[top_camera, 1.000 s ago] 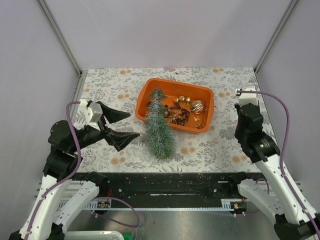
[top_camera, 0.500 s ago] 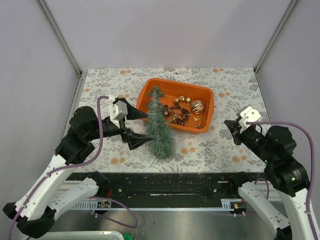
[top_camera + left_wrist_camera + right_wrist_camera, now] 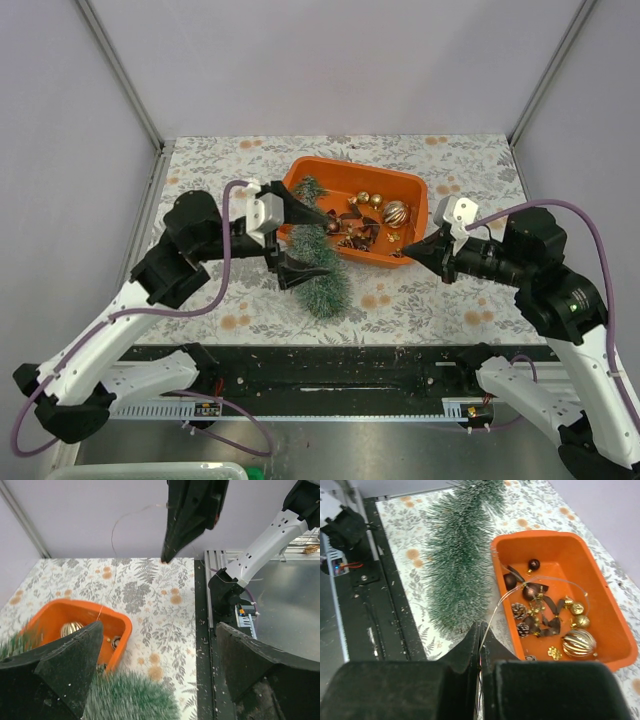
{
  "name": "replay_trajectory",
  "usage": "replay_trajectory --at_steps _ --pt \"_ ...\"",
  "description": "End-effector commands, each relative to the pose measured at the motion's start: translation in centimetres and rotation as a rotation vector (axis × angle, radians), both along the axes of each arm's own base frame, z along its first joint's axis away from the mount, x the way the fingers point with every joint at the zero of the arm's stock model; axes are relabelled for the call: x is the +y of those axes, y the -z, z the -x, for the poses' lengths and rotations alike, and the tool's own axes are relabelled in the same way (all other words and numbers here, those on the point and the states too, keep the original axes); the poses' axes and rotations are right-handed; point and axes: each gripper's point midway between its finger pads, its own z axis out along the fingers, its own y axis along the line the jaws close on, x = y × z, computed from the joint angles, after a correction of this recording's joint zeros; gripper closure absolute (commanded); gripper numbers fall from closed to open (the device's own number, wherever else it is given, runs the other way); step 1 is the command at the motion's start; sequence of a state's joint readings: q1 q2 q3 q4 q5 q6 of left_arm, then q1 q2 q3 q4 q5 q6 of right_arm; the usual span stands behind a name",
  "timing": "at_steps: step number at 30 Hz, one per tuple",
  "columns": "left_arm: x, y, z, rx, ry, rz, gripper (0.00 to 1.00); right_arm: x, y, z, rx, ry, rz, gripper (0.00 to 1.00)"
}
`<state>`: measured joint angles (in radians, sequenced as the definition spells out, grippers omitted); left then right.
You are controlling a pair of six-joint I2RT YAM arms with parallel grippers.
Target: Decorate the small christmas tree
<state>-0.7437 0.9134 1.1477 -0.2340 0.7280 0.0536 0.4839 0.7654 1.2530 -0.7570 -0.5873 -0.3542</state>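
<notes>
The small christmas tree (image 3: pixel 322 272) stands on the patterned table near the orange tray's left rim (image 3: pixel 290 190). It also shows in the right wrist view (image 3: pixel 457 565) and, blurred, in the left wrist view (image 3: pixel 135 700). My left gripper (image 3: pixel 320 243) is open, with both fingers in front of the tree. My right gripper (image 3: pixel 406 253) is at the tray's near right corner. It is shut (image 3: pixel 480 626) on a thin wire (image 3: pixel 493 611) that hangs free in the air.
The orange tray (image 3: pixel 600 570) holds a striped gold bauble (image 3: pixel 578 642), small gold baubles, dark baubles (image 3: pixel 534 564), pine cones (image 3: pixel 519 611) and dark ribbon. A black rail (image 3: pixel 330 365) runs along the table's near edge. Walls close in the back and both sides.
Both arms swung inward. My left gripper moved right until it was in front of the tree. My right gripper came from the right side to the tray's near right corner.
</notes>
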Motion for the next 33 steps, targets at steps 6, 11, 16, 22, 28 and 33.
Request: replay_trajectory --at_steps 6,11,16,22,28,33 --pt "-6.0 -4.6 -1.6 -0.271 0.063 0.025 0.01 -0.1 -0.4 5.5 0.122 -0.142 0.001 1.0" --pt "-8.7 -4.7 -2.1 -0.349 0.085 0.003 0.01 -0.4 0.2 7.2 0.178 -0.183 0.015 1.0" --pt "-11.1 -5.1 -1.8 -0.424 0.129 -0.016 0.01 0.5 0.5 7.4 0.212 -0.237 0.009 1.0" --pt "-13.3 -4.7 -0.7 -0.46 0.234 -0.042 0.01 1.1 0.5 7.2 0.222 -0.263 0.03 1.0" --pt "-13.6 -2.6 1.5 -0.511 0.375 -0.134 0.06 1.6 0.5 8.0 0.251 -0.317 0.02 1.0" --pt "-13.7 -2.1 2.8 -0.534 0.403 -0.15 0.21 2.3 -0.5 8.9 0.265 -0.389 -0.02 1.0"
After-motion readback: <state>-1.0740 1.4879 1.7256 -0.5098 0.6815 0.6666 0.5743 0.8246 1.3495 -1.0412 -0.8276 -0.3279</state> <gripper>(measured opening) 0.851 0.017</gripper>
